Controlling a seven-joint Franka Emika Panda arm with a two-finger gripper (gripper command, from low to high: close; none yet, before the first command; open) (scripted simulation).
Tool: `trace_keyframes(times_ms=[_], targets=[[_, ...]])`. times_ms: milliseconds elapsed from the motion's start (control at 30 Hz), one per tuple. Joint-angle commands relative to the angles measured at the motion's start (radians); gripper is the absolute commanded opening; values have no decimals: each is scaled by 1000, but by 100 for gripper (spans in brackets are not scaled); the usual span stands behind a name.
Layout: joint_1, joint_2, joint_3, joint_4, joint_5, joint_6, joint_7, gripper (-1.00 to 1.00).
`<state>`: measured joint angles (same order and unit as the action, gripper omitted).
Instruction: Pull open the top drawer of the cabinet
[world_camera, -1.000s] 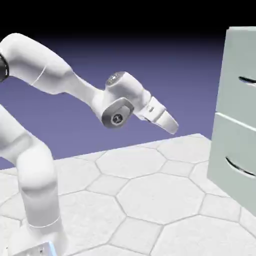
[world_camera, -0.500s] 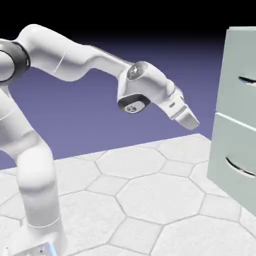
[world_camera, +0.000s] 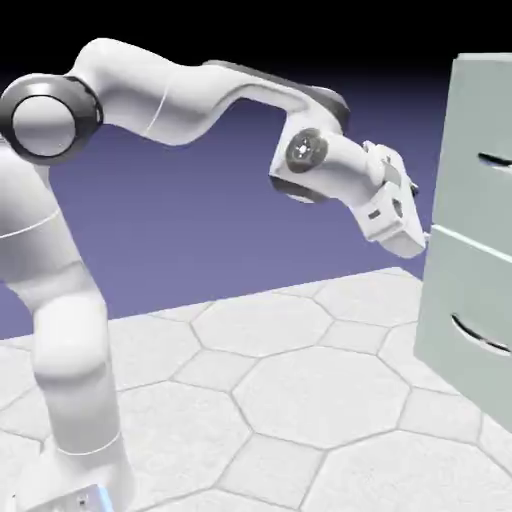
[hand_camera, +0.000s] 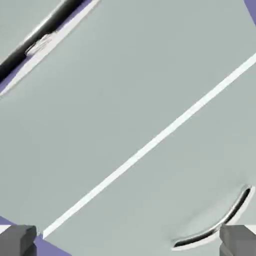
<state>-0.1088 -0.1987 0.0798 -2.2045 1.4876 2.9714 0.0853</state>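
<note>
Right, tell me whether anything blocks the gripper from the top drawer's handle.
Nothing visible stands between the gripper and the top drawer's handle; only open air shows there. The handle's far end is cut off by the picture's edge.

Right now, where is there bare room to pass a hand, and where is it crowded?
The floor looks bare between the arm's base and the cabinet. Beneath the raised forearm, the air looks open too. It is tight at the gripper, close to the cabinet's front near the drawer seam.
</note>
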Motion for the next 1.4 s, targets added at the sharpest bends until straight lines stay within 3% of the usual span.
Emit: trace_keyframes(times_ms=[0,1000,1300,1333,1367], targets=[[-4,11,2,18,44,-2,-19,0],[-109,336,72,549,1348,-59,-594,0],[-85,513,72,791,1335,12,-602,0],[-85,513,72,791,1335,12,-602,-100],[-85,513,72,791,1335,12,-602,-100]])
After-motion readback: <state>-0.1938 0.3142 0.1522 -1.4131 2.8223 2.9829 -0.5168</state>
